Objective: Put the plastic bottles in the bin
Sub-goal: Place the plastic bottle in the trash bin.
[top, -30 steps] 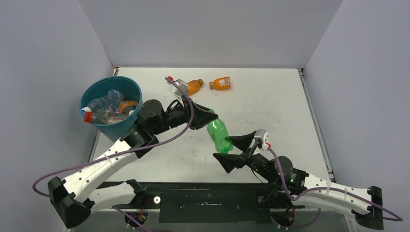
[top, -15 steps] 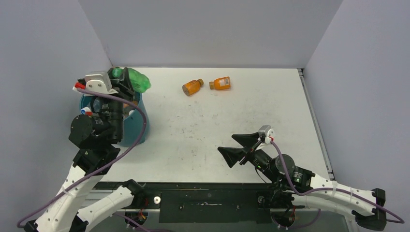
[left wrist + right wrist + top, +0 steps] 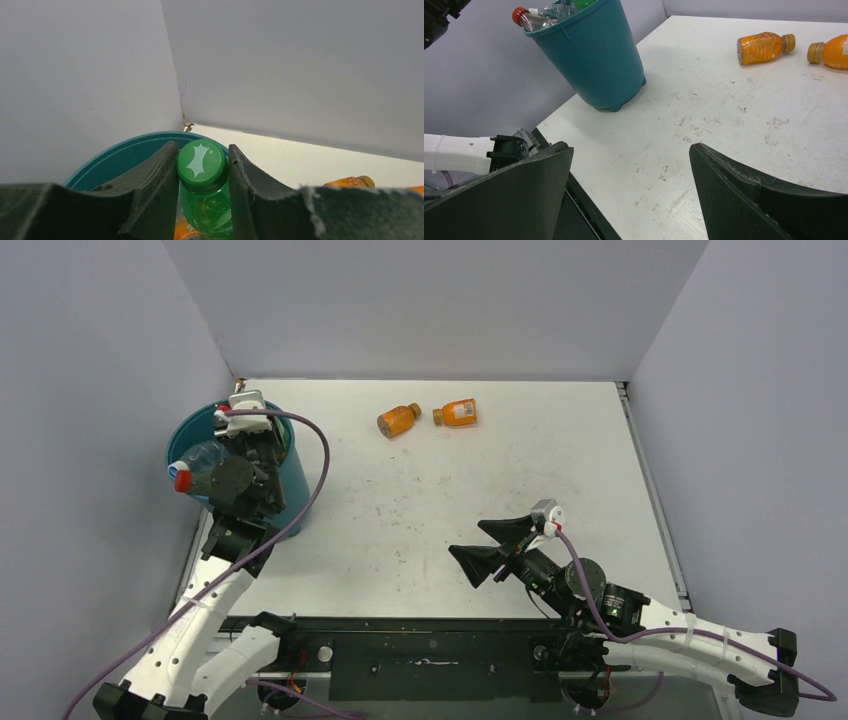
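The white bench (image 3: 560, 470) is scuffed with small dark marks and closed in by plain pale grey walls (image 3: 430, 300) on three sides. The bin (image 3: 594, 60) stands at the far left corner, and one red-capped clear bottle (image 3: 531, 19) pokes above its rim. The other bottles inside cannot be counted. The left pincer (image 3: 202, 150) grasps one green bottle (image 3: 205, 205) by the neck over the bin. Its cap (image 3: 201, 160) bears a pale leaf-like mark. Two orange bottles (image 3: 398, 419) (image 3: 457, 413) lie near the far edge, their labels unreadable. The right pincer (image 3: 630, 147) hangs released near the near edge.
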`<state>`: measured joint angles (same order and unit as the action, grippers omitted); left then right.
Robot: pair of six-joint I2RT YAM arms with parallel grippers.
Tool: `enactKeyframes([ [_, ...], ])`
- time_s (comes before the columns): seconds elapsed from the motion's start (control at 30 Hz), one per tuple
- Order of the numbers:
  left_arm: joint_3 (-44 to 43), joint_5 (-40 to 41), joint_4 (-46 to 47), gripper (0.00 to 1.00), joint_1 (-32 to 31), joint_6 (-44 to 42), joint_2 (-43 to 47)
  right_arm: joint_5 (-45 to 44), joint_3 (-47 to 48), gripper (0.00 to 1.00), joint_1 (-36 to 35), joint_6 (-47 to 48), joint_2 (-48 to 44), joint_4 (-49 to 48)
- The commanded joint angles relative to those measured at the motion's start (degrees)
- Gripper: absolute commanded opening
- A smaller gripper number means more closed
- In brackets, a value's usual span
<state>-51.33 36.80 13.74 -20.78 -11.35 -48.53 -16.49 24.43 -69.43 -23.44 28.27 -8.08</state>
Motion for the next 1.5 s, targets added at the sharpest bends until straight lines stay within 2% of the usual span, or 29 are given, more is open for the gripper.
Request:
enactKeyframes([
  [0.0,2.1,-0.9,4.5,0.00,0.4,3.2,0.1,-0.4,0.5,0.90,-0.3,-0.7,0.3,-2.5],
  [0.03,2.8,-0.3,4.3,0.01,0.4,3.8,0.3,-0.4,0.6,0.90,-0.2,-0.6,0.3,-2.5],
  [0.07,3.5,0.2,4.2,0.06,0.4,4.1,0.7,-0.4,0.7,0.90,-0.2,-0.5,0.4,-2.5],
  [0.1,4.2,0.4,3.9,0.15,0.4,4.3,1.4,-0.5,0.8,0.90,-0.2,-0.4,0.4,-2.5],
  [0.13,4.8,0.4,3.5,0.28,0.4,4.6,2.2,-0.7,0.9,0.90,-0.3,-0.3,0.6,-2.5],
  [0.17,5.1,0.3,2.7,0.48,0.4,4.6,3.0,-0.7,1.0,0.90,-0.2,-0.3,0.7,-2.5],
  [0.2,5.1,0.4,1.7,0.60,0.4,4.7,3.7,-0.7,1.0,0.90,-0.3,-0.3,0.9,-2.6],
  [0.37,1.1,3.3,-3.8,1.00,0.3,5.8,8.0,-0.2,0.9,0.90,-0.3,-0.5,2.9,-4.2],
  [0.47,-2.7,2.5,-8.1,0.96,0.3,7.4,10.7,-0.2,1.0,0.90,-0.3,-0.5,4.4,-5.1],
  [0.57,-6.1,-1.2,-12.8,0.99,0.3,10.4,12.9,-0.2,1.0,0.90,-0.2,-0.5,5.4,-6.0],
  [0.7,-11.6,-6.4,-24.3,0.86,0.3,19.0,13.5,-2.7,1.1,0.90,-0.3,-1.3,7.3,-6.5],
  [0.77,-14.0,-11.7,-29.6,0.84,0.3,21.6,12.4,-7.3,2.3,0.90,-0.1,-2.3,9.1,-4.4],
  [0.87,-17.0,-24.0,-36.4,0.84,0.3,27.6,9.2,-13.9,4.1,0.89,1.7,-4.9,14.1,-1.3],
  [0.93,-15.9,-34.8,-35.7,0.86,0.3,30.8,7.4,-12.2,5.6,0.90,6.7,-7.6,18.1,0.2],
  [1.0,-13.2,-45.6,-32.0,0.87,0.2,34.2,5.9,-4.4,7.0,0.89,15.3,-10.8,23.0,-0.5],
  [1.07,-9.7,-52.3,-27.6,0.88,0.2,37.3,5.0,3.9,7.9,0.90,23.3,-14.2,28.0,-3.5],
  [1.13,-5.9,-54.3,-24.3,0.89,0.2,39.3,5.1,7.0,8.6,0.90,28.2,-16.2,33.0,-7.2],
  [1.33,4.2,-52.4,-18.9,0.93,0.2,41.2,8.7,7.5,13.2,0.90,38.3,-21.4,52.0,-19.4],
  [1.47,9.4,-54.5,-14.7,0.94,0.0,41.8,10.0,6.5,20.2,0.90,42.9,-25.7,65.5,-25.3],
])
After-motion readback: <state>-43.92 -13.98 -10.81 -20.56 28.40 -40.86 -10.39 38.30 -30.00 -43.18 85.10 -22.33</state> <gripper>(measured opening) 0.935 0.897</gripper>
